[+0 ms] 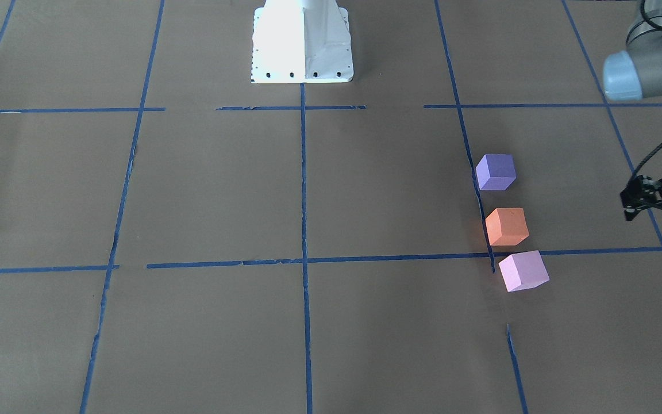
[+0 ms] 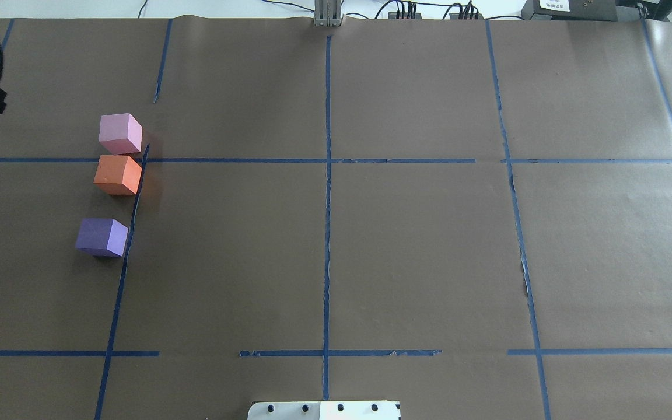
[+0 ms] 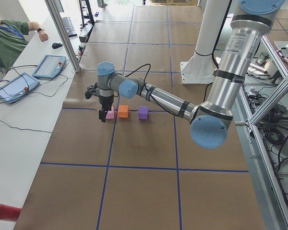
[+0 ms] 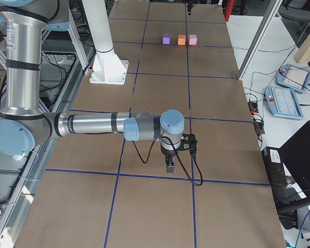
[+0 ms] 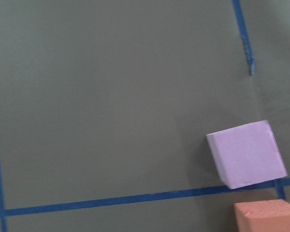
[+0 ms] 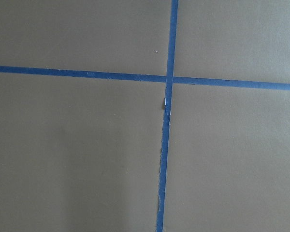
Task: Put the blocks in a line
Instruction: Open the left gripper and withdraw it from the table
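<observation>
Three foam blocks stand in a rough row beside a blue tape line on the brown table: violet-purple, orange and pale pink. From overhead the pink block and the orange block sit close together, and the purple block stands a gap away. The left wrist view shows the pink block and a corner of the orange block. My left gripper hangs above the table beside the pink block and holds nothing; I cannot tell whether it is open or shut. My right gripper hangs far from the blocks, over a tape crossing; I cannot tell whether it is open or shut.
The white robot base stands at the table's robot-side edge. Blue tape lines divide the brown paper into squares. An operator sits at a side bench with teach pendants. More pendants lie on the other side.
</observation>
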You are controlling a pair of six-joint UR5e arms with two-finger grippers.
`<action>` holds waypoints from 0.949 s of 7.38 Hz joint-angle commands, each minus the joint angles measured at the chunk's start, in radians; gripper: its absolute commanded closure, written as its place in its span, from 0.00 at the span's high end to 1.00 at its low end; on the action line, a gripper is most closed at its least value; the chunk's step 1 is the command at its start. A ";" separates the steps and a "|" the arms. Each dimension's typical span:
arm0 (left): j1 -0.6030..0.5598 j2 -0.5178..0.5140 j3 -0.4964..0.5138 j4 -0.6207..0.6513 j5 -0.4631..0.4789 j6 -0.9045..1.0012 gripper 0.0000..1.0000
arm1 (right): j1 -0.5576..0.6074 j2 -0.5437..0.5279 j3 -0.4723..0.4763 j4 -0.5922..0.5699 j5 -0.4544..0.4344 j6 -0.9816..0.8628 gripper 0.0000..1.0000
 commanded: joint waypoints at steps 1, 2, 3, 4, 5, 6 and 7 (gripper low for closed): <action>-0.230 0.119 0.066 0.012 -0.059 0.380 1.00 | 0.000 0.000 0.000 0.000 0.000 0.000 1.00; -0.303 0.174 0.112 0.001 -0.151 0.441 1.00 | 0.000 0.000 0.000 0.000 0.000 0.000 1.00; -0.312 0.202 0.117 -0.002 -0.176 0.445 1.00 | 0.000 0.000 -0.001 0.000 0.000 0.000 1.00; -0.311 0.202 0.121 -0.002 -0.176 0.436 1.00 | 0.000 0.000 0.000 0.000 0.000 0.000 1.00; -0.309 0.199 0.115 -0.002 -0.175 0.435 1.00 | 0.000 0.000 -0.001 0.000 0.000 0.000 1.00; -0.309 0.199 0.102 0.000 -0.162 0.434 1.00 | 0.000 0.000 0.000 0.000 0.000 0.000 1.00; -0.309 0.199 0.107 0.000 -0.170 0.435 1.00 | 0.000 0.000 0.000 0.000 0.000 0.000 1.00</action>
